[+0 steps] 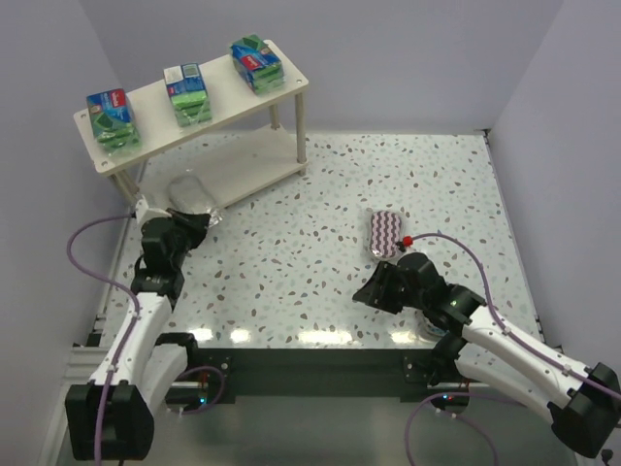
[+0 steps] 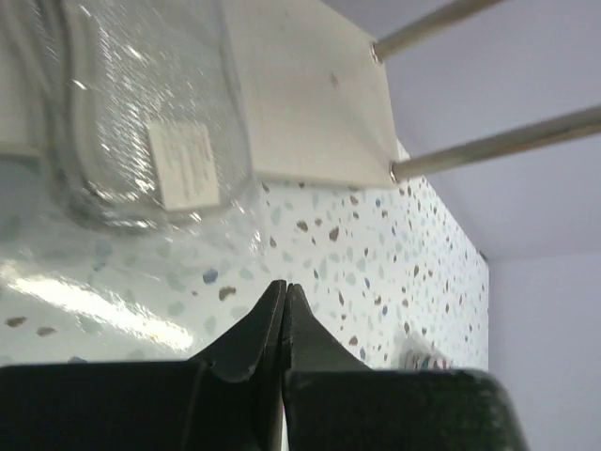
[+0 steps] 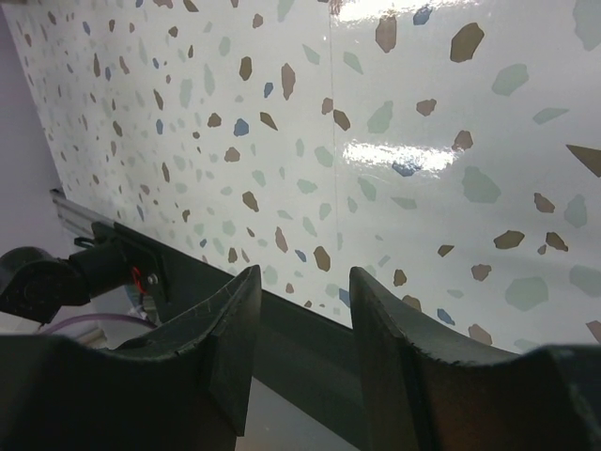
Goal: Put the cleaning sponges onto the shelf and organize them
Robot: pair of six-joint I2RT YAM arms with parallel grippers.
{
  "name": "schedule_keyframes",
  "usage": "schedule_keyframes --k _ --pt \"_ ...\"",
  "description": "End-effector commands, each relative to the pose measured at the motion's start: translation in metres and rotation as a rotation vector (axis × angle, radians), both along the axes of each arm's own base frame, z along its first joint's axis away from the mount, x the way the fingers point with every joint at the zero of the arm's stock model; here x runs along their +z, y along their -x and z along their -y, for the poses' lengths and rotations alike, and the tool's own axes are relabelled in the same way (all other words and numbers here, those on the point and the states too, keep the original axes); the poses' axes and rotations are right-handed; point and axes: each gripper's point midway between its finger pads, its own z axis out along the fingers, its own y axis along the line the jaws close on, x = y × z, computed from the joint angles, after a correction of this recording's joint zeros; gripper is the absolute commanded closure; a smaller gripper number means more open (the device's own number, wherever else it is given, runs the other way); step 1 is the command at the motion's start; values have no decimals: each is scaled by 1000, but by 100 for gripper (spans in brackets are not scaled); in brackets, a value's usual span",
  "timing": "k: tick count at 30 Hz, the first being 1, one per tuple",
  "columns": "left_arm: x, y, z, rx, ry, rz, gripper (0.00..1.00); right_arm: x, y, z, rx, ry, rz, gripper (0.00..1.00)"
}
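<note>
Top external view: the shelf (image 1: 150,100) stands at the far left of the speckled table (image 1: 320,194). Three green-and-blue packs sit in a row on its top board: one at the left end (image 1: 113,118), one in the middle (image 1: 188,93) and one at the right end (image 1: 256,62). The lower board shows a clear-wrapped pack on its left part.

The silvery clear-wrapped pack (image 1: 189,196) lies at the shelf's near left corner, low down on the lower board. In the left wrist view the pack (image 2: 141,122) has a white label facing up, and its edge sticks out past the lower board (image 2: 310,94). Two thin legs (image 2: 470,146) rise beside it.

The left gripper (image 1: 199,225) sits just in front of that pack. Its jaws are pressed together on nothing, and a strip of bare table separates its fingertips (image 2: 272,310) from the wrapper.

One purple-and-white striped pad (image 1: 387,233) lies well to the right of the shelf, out on open table. The right gripper (image 1: 374,289) hangs on the near side of it, jaws spread and empty, over bare table near the front rail (image 3: 300,310).
</note>
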Motion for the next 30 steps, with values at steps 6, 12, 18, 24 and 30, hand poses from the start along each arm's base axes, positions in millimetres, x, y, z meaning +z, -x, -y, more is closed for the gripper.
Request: schedule_keyframes --k 6,12,18,24,30 --pt "-19 5 55 -173 -131 -115 100 7 -3 -5 21 -21 30 55" --pt "-57 -11 50 -146 -339 -268 100 8 -3 -6 23 -20 29 55" --pt "-70 -36 49 -130 -492 -329 100 8 -4 -4 17 -8 29 55" --pt "-77 -60 38 -106 -563 -372 100 9 -4 -1 14 8 34 54" --pt "-84 -68 9 -54 -560 -409 100 9 -3 1 10 13 38 54"
